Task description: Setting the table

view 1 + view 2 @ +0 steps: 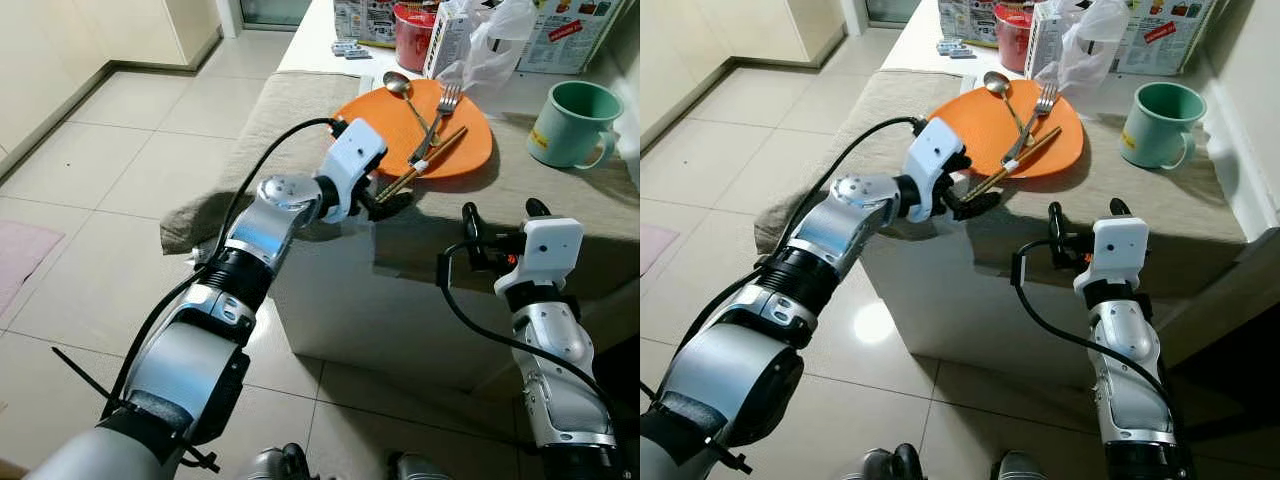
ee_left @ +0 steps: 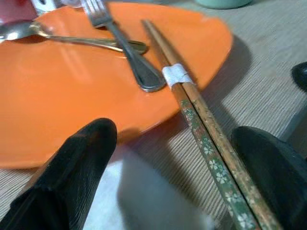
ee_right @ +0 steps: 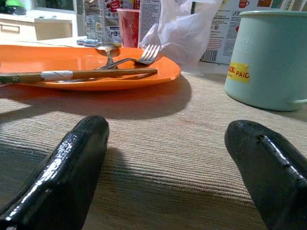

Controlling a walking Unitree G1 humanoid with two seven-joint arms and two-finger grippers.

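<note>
**Chopsticks at plate rim, left gripper lined up**

While straddling the taped chopsticks (image 2: pixel 201 139), left gripper (image 1: pixel 388 205) sits w/ fingers (image 2: pixel 72 177) spread, nothing pinched yet. Chopsticks lie half on orange plate (image 1: pixel 380 125), painted ends overhanging onto the cloth-covered table (image 1: pixel 290 110). Prob. light, stiff, thin; taped into one bundle so should lift as a pair, but round and slick, apt to roll or pivot. Best grabbed on overhanging part just below the tape. Fork (image 1: pixel 440 115) and spoon (image 1: pixel 405 95) also on plate, touching the sticks; could get dragged.

Left wrist view gives tape, floral pattern, fork handle crossing spoon. Head views give the layout: green mug (image 1: pixel 572 122) well apart, right gripper (image 1: pixel 505 215) spread open at table edge, holding nothing. Right wrist view adds mug label, low side-on of plate.
</note>
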